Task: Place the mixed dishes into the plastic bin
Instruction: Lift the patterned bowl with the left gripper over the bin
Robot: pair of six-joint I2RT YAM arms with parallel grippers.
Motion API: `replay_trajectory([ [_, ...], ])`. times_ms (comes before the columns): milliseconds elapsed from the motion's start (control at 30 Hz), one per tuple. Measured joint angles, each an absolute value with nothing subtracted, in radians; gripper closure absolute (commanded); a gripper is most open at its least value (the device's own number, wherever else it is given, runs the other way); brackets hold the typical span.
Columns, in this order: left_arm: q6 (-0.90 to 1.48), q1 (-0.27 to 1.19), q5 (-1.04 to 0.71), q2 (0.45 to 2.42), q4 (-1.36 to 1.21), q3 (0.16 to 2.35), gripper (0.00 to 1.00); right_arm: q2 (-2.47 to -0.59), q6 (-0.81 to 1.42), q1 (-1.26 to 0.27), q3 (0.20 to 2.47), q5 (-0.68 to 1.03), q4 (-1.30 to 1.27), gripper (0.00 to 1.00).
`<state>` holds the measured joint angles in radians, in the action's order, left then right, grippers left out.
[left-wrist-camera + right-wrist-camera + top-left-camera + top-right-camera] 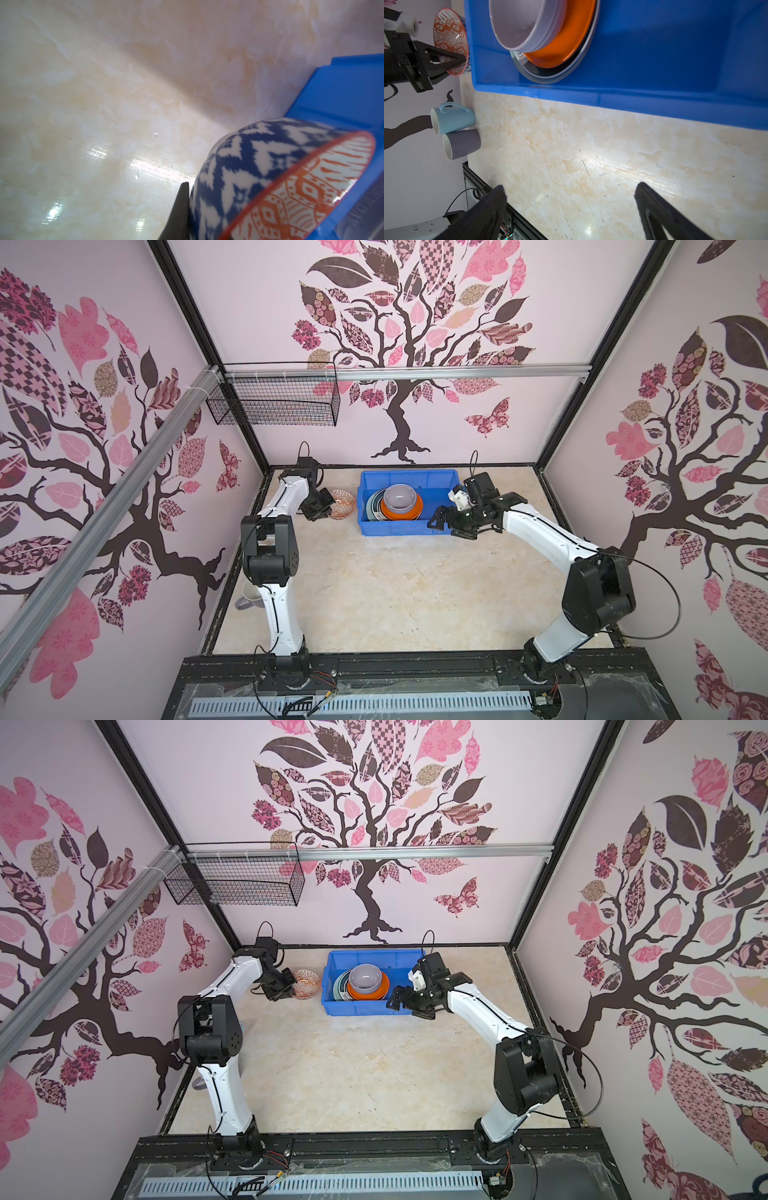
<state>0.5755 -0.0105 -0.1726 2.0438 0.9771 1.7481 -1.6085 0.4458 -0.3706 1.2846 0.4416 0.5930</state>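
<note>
orange-patterned bowl (344, 502) is being pinched at its rim by the left gripper (331, 508), whose jaws are being pressed almost together on the thin wall, with one finger (181, 209) lying against the blue-and-white outside. the bowl is being held just outside the left short wall of the blue bin (409, 475), its mouth turned upward and tipped a little; whether its foot is touching the table (374, 593) cannot be told. the bin is being shown at the back of the table, its long axis running left to right, parallel to the rear wall. a stack is being carried in its left half: the pale green plate (550, 78) lowest, the orange-faced plate (566, 41) above it, and the lavender bowl (400, 497) on top, mouth up. the right gripper (437, 523) is being held by the bin's near right corner, its jaws spread wide with nothing between them. the light blue mug (452, 120) and the lavender mug (463, 144) are being seen upright, just beside each other at the table's left edge, well apart from the bin.
</note>
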Motion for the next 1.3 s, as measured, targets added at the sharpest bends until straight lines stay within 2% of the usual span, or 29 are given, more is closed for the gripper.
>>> replay_trajectory([
  [233, 0.580, 0.019, -0.197, 1.950, 1.005, 1.781, 0.91, -1.495, 0.445, -0.370, 1.206, 0.439, 0.595, 0.01],
  [533, 0.616, 0.195, -0.204, 1.956, 1.028, 1.917, 0.91, -1.367, 0.445, -0.365, 1.117, 0.415, 0.624, 0.00],
  [833, 0.632, 0.350, -0.230, 2.095, 1.034, 2.125, 0.90, -1.249, 0.445, -0.344, 1.073, 0.384, 0.696, 0.01],
  [1300, 0.682, 0.369, -0.274, 2.255, 1.034, 2.181, 0.90, -1.178, 0.420, -0.299, 1.068, 0.338, 0.788, 0.00],
])
